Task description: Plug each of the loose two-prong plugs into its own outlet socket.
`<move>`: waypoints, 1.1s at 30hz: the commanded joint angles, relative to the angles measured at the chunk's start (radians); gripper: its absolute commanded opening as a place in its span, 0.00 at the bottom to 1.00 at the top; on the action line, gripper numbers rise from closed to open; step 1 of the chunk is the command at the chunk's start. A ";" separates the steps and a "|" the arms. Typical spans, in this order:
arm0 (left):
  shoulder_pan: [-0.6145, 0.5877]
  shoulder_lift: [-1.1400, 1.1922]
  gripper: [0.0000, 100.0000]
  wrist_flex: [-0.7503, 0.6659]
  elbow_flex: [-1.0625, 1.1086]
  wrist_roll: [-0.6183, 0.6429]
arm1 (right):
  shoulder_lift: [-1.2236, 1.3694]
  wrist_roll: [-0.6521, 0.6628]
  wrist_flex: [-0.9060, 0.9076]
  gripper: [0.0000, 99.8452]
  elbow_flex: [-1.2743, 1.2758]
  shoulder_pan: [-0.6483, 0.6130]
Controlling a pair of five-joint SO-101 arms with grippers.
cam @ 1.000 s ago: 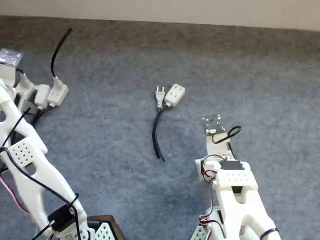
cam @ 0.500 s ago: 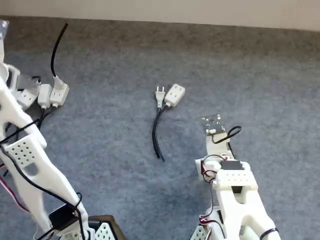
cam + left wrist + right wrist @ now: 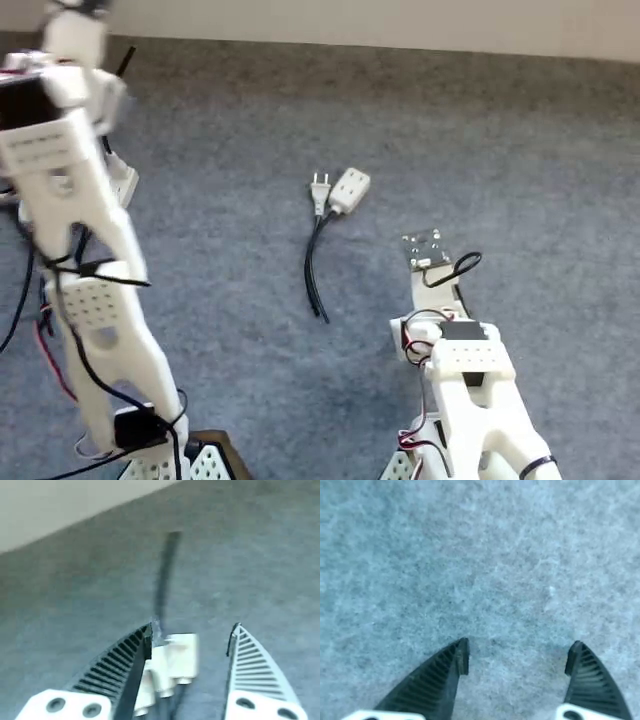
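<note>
Left gripper [image 3: 191, 630] stands part open with nothing clamped, hanging over a white socket block [image 3: 175, 657]. Its black cord [image 3: 165, 575] runs away across the carpet, and one finger covers part of the block. In the high view the left arm [image 3: 75, 200] rises at 9 o'clock. Near centre, a two-prong plug [image 3: 319, 186] lies touching a white socket [image 3: 349, 190], their black cords [image 3: 313, 265] trailing toward 6 o'clock. At 5 o'clock the right gripper [image 3: 520, 652] is spread wide and empty above grey carpet [image 3: 470, 555].
</note>
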 commanded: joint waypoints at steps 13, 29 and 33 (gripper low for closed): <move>0.524 -0.002 0.24 -0.184 0.283 0.023 | -0.025 -0.081 -0.007 0.31 -0.030 0.157; 0.665 0.252 0.24 -0.376 0.318 -0.058 | -0.170 -0.118 0.018 0.31 -0.021 0.183; 0.659 0.274 0.24 -0.382 0.317 -0.058 | -0.311 -0.115 0.019 0.31 0.073 0.140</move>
